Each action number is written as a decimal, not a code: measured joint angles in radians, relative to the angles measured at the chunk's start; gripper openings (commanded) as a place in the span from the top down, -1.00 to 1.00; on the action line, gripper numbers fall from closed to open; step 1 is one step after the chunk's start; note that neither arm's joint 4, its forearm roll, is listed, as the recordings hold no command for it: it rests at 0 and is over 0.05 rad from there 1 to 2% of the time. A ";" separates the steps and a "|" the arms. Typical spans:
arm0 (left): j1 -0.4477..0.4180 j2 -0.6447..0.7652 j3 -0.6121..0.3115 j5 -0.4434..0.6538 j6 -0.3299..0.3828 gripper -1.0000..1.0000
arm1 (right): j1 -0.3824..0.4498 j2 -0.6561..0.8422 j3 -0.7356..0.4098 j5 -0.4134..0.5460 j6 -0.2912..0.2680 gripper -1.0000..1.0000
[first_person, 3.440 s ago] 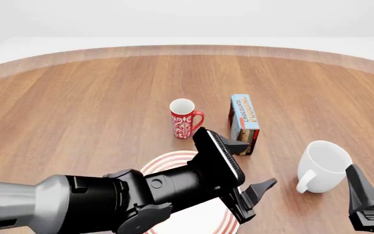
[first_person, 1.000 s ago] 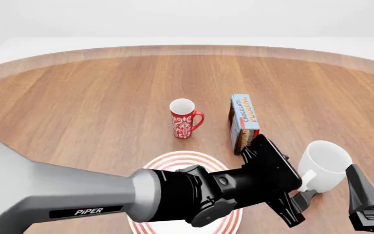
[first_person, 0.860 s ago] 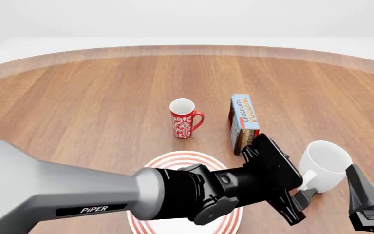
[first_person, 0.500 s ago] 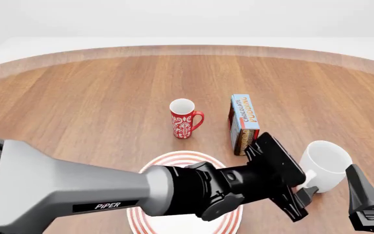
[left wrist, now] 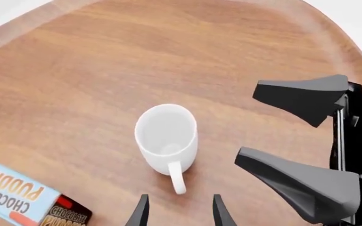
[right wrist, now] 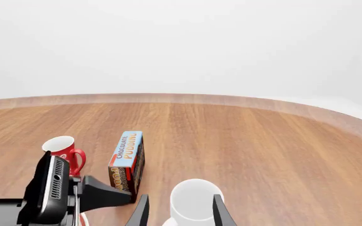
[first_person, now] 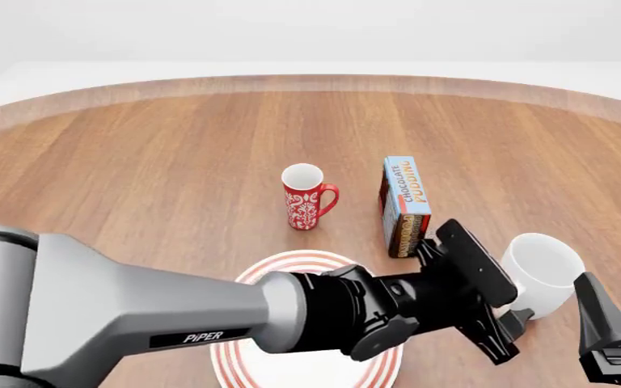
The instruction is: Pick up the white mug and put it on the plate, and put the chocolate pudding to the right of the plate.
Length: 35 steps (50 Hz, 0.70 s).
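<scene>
A red-ringed white plate (first_person: 248,276) sat near the counter's (first_person: 159,178) front edge, empty, with the left arm reaching over it. Behind it stood a red patterned mug (first_person: 307,196), then the chocolate pudding (first_person: 406,204) carton standing upright, well behind the plate's right side. Farthest right, the white mug (first_person: 539,275) stood upright on the counter. Neither step looked done. The left hand (left wrist: 176,212) hovered with its fingers spread around the mug's handle, gripping nothing. The right hand (right wrist: 177,210) waited beside the mug, spread and empty.
</scene>
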 measured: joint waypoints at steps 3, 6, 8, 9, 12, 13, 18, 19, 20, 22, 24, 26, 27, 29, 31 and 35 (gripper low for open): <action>0.001 0.008 -0.009 0.005 0.000 -1.00 | 0.000 0.000 0.000 0.000 0.000 -1.00; 0.003 0.016 -0.020 0.011 0.000 -1.00 | 0.000 0.000 0.000 0.000 0.000 -1.00; 0.004 0.023 -0.027 0.015 0.000 -1.00 | 0.000 0.000 0.000 0.000 0.000 -1.00; 0.005 0.026 -0.031 0.017 0.000 -1.00 | 0.000 0.000 0.000 0.000 0.000 -1.00; 0.007 0.035 -0.044 0.024 0.001 -1.00 | 0.000 0.000 0.000 0.000 0.000 -1.00; 0.008 0.038 -0.048 0.027 0.001 -1.00 | 0.000 0.000 0.000 0.000 0.000 -1.00; 0.013 0.053 -0.070 0.040 0.002 -1.00 | 0.000 0.000 0.000 0.000 0.000 -1.00; 0.014 0.056 -0.074 0.043 0.003 -1.00 | 0.000 0.000 0.000 0.000 0.000 -1.00; 0.015 0.058 -0.078 0.045 0.003 -1.00 | 0.000 0.000 0.000 0.000 0.000 -1.00; 0.016 0.062 -0.084 0.048 0.003 -1.00 | 0.000 0.000 0.000 0.000 0.000 -1.00; 0.018 0.067 -0.091 0.053 0.004 -1.00 | 0.000 0.000 0.000 0.000 0.000 -1.00; 0.020 0.074 -0.100 0.059 0.005 -1.00 | 0.000 0.000 0.000 0.000 0.000 -1.00; 0.020 0.077 -0.105 0.061 0.005 -1.00 | 0.000 0.000 0.000 0.000 0.000 -1.00; 0.021 0.084 -0.113 0.067 0.005 -1.00 | 0.000 0.000 0.000 0.000 0.000 -1.00; 0.022 0.090 -0.120 0.071 0.005 -1.00 | 0.000 0.000 0.000 0.000 0.000 -1.00; 0.023 0.101 -0.134 0.080 0.006 -1.00 | 0.000 0.000 0.000 0.000 0.000 -1.00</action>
